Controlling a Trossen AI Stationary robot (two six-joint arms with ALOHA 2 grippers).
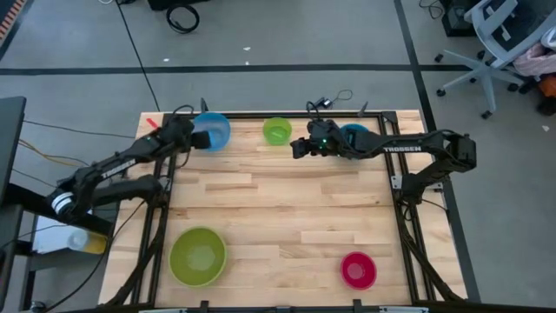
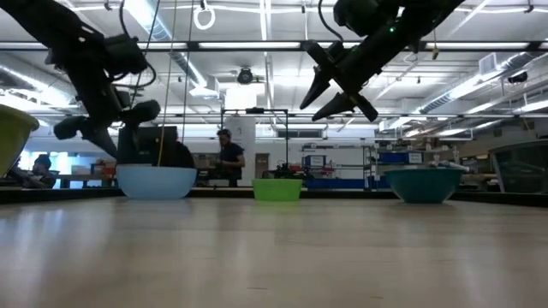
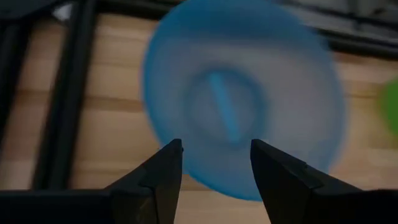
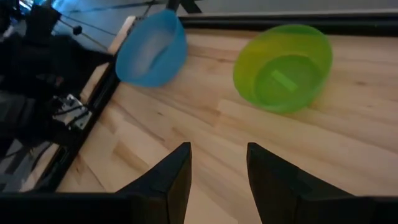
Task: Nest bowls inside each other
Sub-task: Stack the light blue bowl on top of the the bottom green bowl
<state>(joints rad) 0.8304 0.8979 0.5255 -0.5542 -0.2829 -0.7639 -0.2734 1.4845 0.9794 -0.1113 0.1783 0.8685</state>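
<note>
Along the far edge stand three bowls on their bases: a light blue bowl, a small green bowl and a deeper blue bowl, which my right arm partly covers. A large lime green bowl sits near left and a red-pink bowl near right. My left gripper hangs open above the light blue bowl, at its left side. My right gripper is open in the air just right of the green bowl and points toward it.
A dark metal frame runs along the table's left, right and far sides. The middle of the wooden tabletop lies between the bowls. Cables lie at the far edge. People stand in the room behind the table.
</note>
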